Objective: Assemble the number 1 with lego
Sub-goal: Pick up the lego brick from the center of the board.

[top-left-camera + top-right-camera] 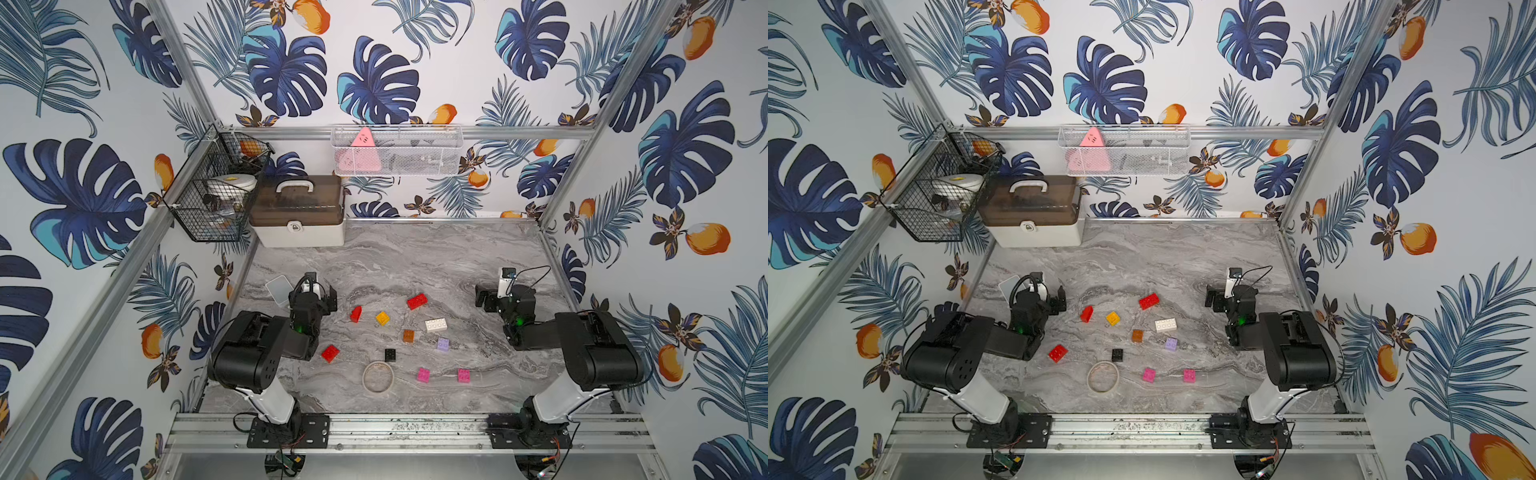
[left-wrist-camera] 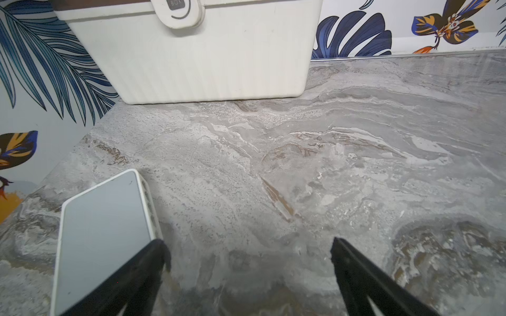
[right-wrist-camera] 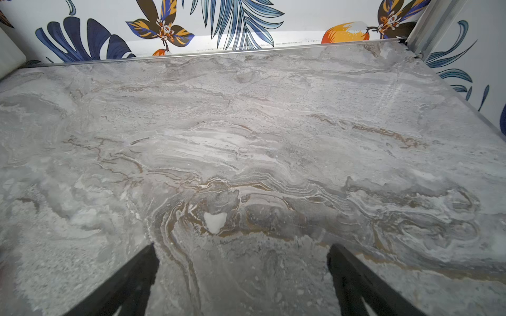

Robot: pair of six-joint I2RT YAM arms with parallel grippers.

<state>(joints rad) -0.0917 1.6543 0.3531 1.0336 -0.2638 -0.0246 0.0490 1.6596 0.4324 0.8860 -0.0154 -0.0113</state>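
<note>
Marble-grey table [image 1: 415, 257] carries 10 loose lego bricks, none stacked, spread between the 2 arms in both top views. A long red brick [image 1: 417, 301] lies farthest back, with a tipped red brick [image 1: 355, 314] and a yellow brick [image 1: 382, 318] toward the left arm. A white brick [image 1: 435, 324], an orange brick [image 1: 408, 336] and a lilac brick [image 1: 443, 344] sit mid-table. Nearer the arm bases lie a square red brick [image 1: 330, 353], a black brick [image 1: 390, 354], a pink brick [image 1: 423, 374] and a second pink brick [image 1: 464, 375]. A tan ring [image 1: 377, 376] rests just beside the black brick. The left gripper [image 2: 247, 249] hangs with jaws wide apart, empty, beside a pale grey box [image 2: 106, 224]. The right gripper [image 3: 241, 251] is likewise spread and empty over bare marble, well apart from the bricks
</note>
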